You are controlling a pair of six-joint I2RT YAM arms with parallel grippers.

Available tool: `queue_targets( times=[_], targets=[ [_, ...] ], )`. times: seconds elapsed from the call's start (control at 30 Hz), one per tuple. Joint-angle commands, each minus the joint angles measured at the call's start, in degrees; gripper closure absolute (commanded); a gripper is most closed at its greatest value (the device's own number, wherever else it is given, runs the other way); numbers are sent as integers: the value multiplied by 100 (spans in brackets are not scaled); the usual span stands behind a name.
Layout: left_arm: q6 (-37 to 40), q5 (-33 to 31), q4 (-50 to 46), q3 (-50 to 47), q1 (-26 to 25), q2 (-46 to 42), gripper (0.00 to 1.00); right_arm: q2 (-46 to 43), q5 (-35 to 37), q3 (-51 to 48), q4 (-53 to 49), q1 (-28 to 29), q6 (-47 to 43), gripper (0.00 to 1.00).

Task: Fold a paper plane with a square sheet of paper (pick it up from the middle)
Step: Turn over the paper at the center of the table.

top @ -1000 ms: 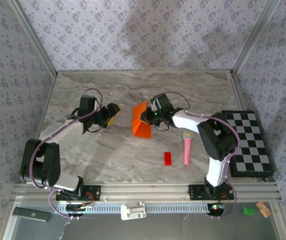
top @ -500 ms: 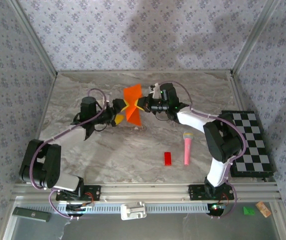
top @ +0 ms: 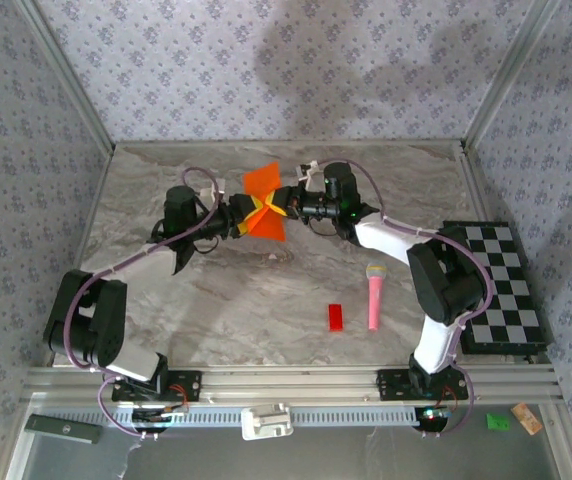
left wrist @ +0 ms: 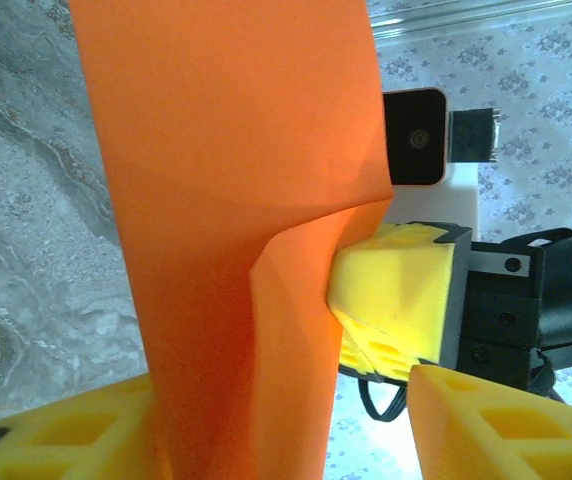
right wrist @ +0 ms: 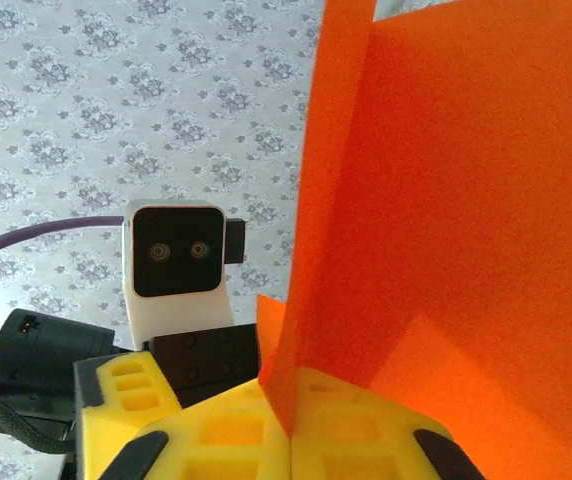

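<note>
The square sheet of paper (top: 262, 183), bright orange, hangs in the air over the back of the table. It is pinched at its middle and flares out above and below, bent rather than shaped like a paper plane. My right gripper (top: 279, 205) is shut on its folded edge (right wrist: 366, 250), and the yellow pads (right wrist: 236, 435) meet on the paper. My left gripper (top: 241, 215) faces it from the left. The paper (left wrist: 236, 200) passes between the left fingers (left wrist: 506, 420), close to the left one, with a gap to the right one. The left gripper (left wrist: 276, 400) stands open around the sheet.
A pink toy microphone (top: 375, 296) and a small red block (top: 335, 317) lie on the marble table (top: 216, 300) in front of the right arm. A checkerboard (top: 501, 285) sits at the right edge. Patterned walls close the back and sides.
The right gripper lifted the paper off the table and carried it back and left. The left gripper moved right to meet it, and its jaws widened, then narrowed around the sheet.
</note>
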Motion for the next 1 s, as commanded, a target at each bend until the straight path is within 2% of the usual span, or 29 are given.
queue_targets(
  times=[0.0,0.33,0.43,0.53,0.6,0.67,0.73,0.8,0.87,0.97],
  targets=[
    [56,133,411,67,-41,-27,50,71,-143,43,218,-45,139,93],
    [-8,73,97,171,-6,97,79,68,-106,-19,110,-96,76,87],
    [-35,44,4,170,44,169,86,-21,24,-62,-171,-144,-132,80],
    [26,-20,-130,138,120,174,91,-242,298,-127,-784,-235,-572,66],
    [216,-73,-473,155,189,148,94,-425,604,-168,-1359,-334,-962,58],
    [708,-219,-1251,287,234,57,95,-660,980,-193,-2031,-443,-1383,51],
    [1504,-584,-2472,562,232,-60,96,-894,1381,-212,-2572,-530,-1783,45],
    [2403,-1230,-3770,961,186,-155,96,-1150,1867,-205,-3079,-578,-2174,39],
    [3262,-2274,-5116,1439,75,-180,96,-1420,2434,-203,-3498,-581,-2548,35],
    [4031,-3749,-6304,2026,-166,-72,96,-1730,3084,-245,-3865,-580,-2866,29]
  ],
)
